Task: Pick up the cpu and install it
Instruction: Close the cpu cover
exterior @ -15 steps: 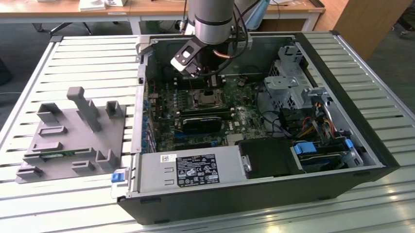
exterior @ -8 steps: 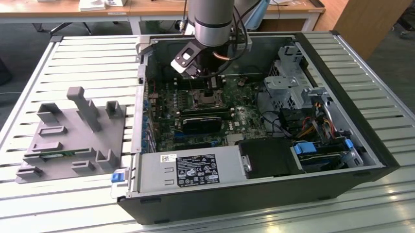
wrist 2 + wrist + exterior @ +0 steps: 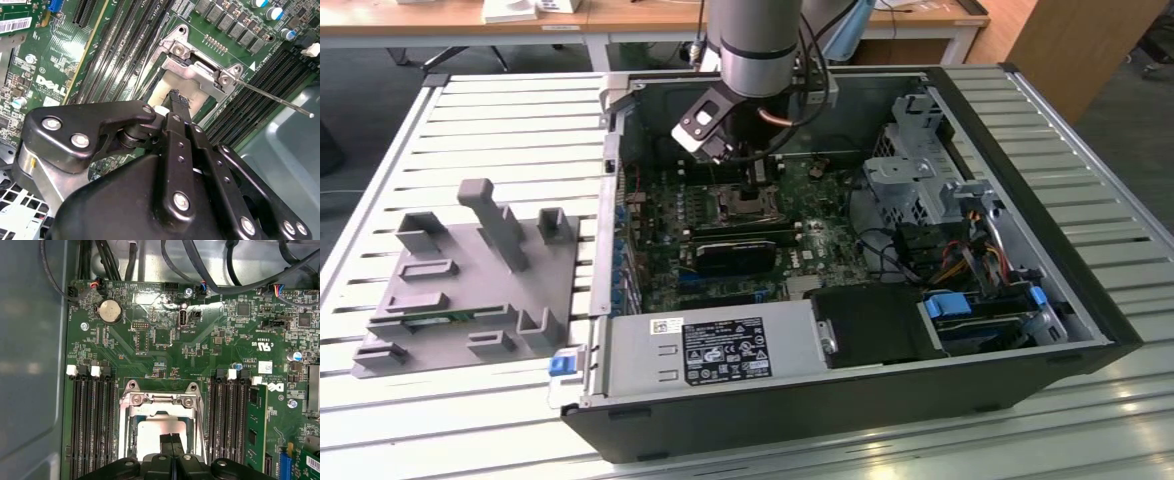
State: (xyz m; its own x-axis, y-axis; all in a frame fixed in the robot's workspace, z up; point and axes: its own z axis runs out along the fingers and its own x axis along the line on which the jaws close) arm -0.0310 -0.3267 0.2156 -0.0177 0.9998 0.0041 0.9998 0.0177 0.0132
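The cpu [image 3: 150,437] lies flat inside the motherboard socket, its pale silvery top showing within the metal frame [image 3: 161,401]; in the second wrist view the cpu [image 3: 159,92] appears as a pale patch behind the fingers. My gripper [image 3: 171,439] hangs straight over it, black fingers pressed together, tips at or just above the chip's top. I cannot tell whether they touch it. In the exterior view the gripper [image 3: 750,182] stands inside the open computer case over the socket [image 3: 750,207]. The socket's thin lever rod [image 3: 280,99] sticks out sideways, unlatched.
Black memory slots [image 3: 92,430] flank the socket on both sides, and a green memory stick [image 3: 256,426] stands in one. Cables [image 3: 210,270] run along the case wall. A grey fixture [image 3: 467,280] sits on the slatted table at the exterior view's left.
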